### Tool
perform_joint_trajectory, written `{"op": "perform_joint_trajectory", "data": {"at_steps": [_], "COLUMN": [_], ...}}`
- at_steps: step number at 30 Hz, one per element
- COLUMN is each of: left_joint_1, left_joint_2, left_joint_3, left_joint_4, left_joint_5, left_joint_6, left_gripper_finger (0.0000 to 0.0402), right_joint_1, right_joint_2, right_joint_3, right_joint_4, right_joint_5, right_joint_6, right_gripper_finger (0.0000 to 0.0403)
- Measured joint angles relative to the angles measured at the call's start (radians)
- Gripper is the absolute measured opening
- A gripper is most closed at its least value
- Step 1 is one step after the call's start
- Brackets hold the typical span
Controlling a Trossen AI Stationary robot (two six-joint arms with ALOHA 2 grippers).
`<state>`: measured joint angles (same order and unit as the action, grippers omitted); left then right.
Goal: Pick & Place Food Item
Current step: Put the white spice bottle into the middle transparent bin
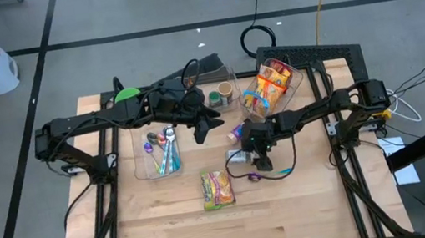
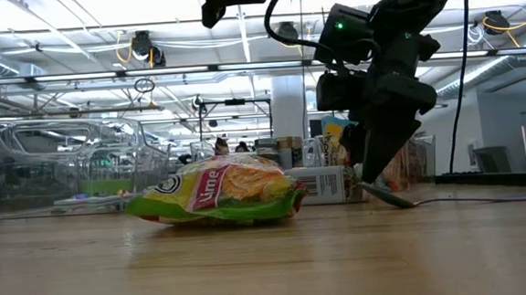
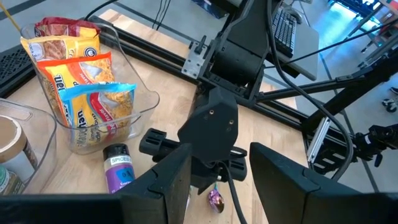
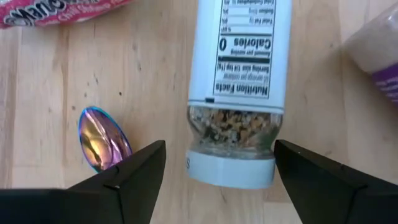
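A spice jar [image 4: 239, 81] with a white nutrition label lies on its side on the wooden table [image 1: 310, 206], its cap end nearest the right wrist camera. My right gripper [image 4: 217, 149] slants down over that end, open, one finger on each side of the jar. An iridescent spoon [image 4: 102, 138] lies just beside the jar. A green and yellow snack bag [image 1: 217, 188] lies flat on the table toward the near edge. My left gripper [image 1: 212, 126] hangs high above the table's middle, open, with nothing between its fingers.
A clear bin of yellow snack bags [image 1: 271, 86] stands at the far right. Another with utensils [image 1: 161, 152] stands at the left, and a third with jars [image 1: 221, 91] at the far edge. A purple spice jar [image 1: 237, 133] lies beside the white-labelled jar.
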<state>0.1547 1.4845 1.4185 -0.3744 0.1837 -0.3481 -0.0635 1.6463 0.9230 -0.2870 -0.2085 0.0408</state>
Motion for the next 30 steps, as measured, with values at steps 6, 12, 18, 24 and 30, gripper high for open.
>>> {"op": "perform_joint_trajectory", "data": {"at_steps": [6,12,18,24,30], "left_joint_1": [0.0,0.0,0.0,0.0,0.001], "left_joint_2": [0.0,0.0,0.0,0.0,0.0], "left_joint_3": [0.0,0.0,0.0,0.0,0.0], "left_joint_4": [0.0,0.0,0.0,0.0,-0.006], "left_joint_5": [0.0,0.0,0.0,0.0,0.0], "left_joint_6": [0.0,0.0,0.0,0.0,0.0], "left_gripper_finger": [0.017,0.017,0.017,0.017,0.017], "right_joint_1": [0.0,0.0,0.0,0.0,0.0], "right_joint_2": [0.0,0.0,0.0,-0.001,-0.005], "right_joint_3": [0.0,0.001,0.001,0.002,0.002], "right_joint_4": [0.007,0.007,0.006,0.006,0.004], "right_joint_5": [0.055,0.057,0.078,0.078,0.078], "right_joint_6": [0.001,0.026,0.027,0.027,0.025], "right_gripper_finger": [0.029,0.0277,0.0212,0.0191,0.0191]}}
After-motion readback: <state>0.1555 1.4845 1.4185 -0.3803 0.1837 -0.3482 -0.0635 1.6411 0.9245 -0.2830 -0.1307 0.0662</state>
